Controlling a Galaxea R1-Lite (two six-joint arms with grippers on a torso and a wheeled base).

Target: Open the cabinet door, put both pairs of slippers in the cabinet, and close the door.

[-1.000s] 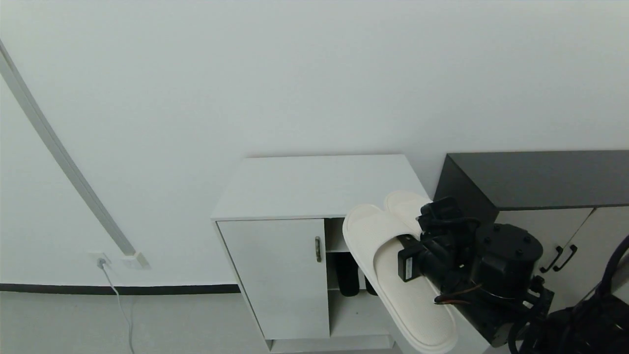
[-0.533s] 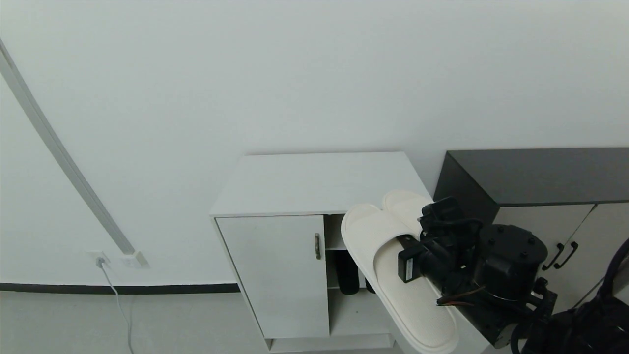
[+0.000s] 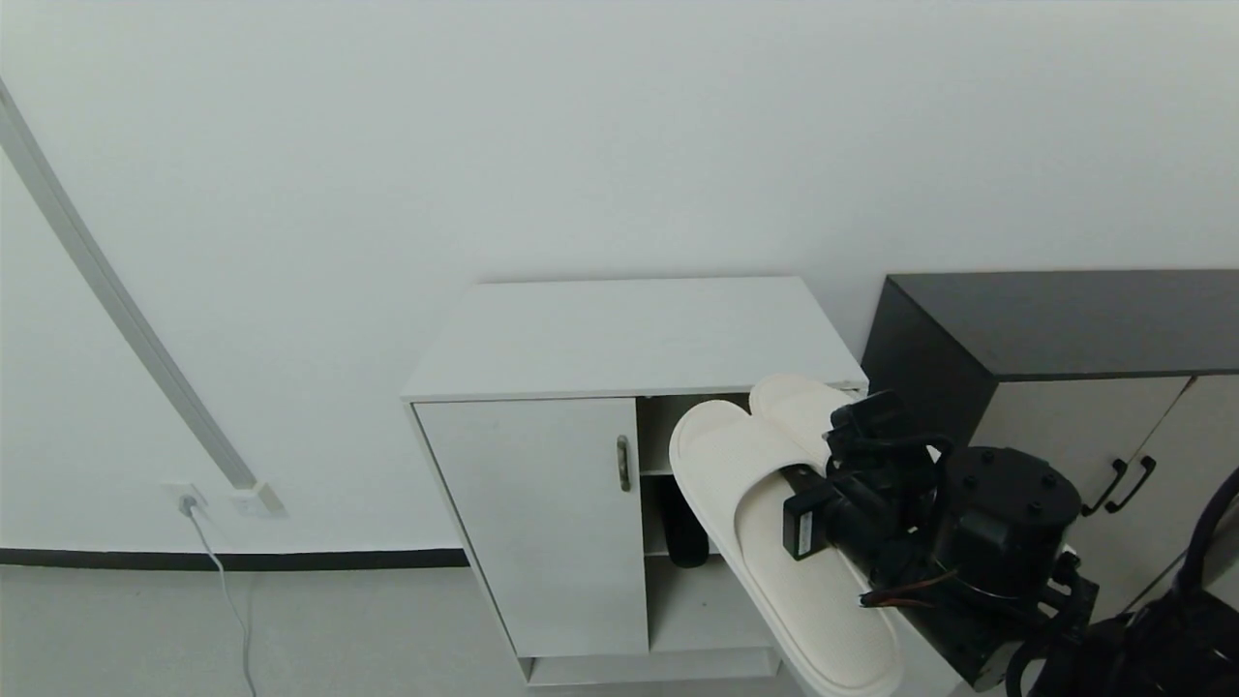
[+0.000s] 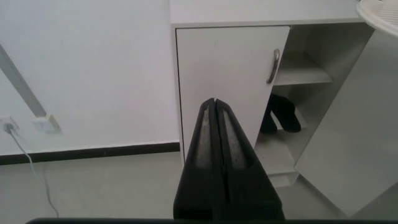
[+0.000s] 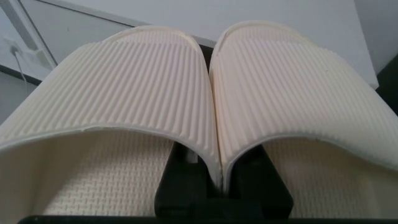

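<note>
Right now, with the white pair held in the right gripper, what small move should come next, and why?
Probably ease the right gripper forward and down, toward the open right side of the cabinet. It is shut on the white slippers, held in front of the opening, not yet inside. A dark pair already sits on the middle shelf, while the bottom shelf looks bare.

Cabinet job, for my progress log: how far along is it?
Done: the cabinet has its right door standing open, and a dark pair already lies on a shelf inside. In hand: the right tool is clamped on the white pair, held in front of the open side. Left: set the white pair inside, then close the door.
</note>
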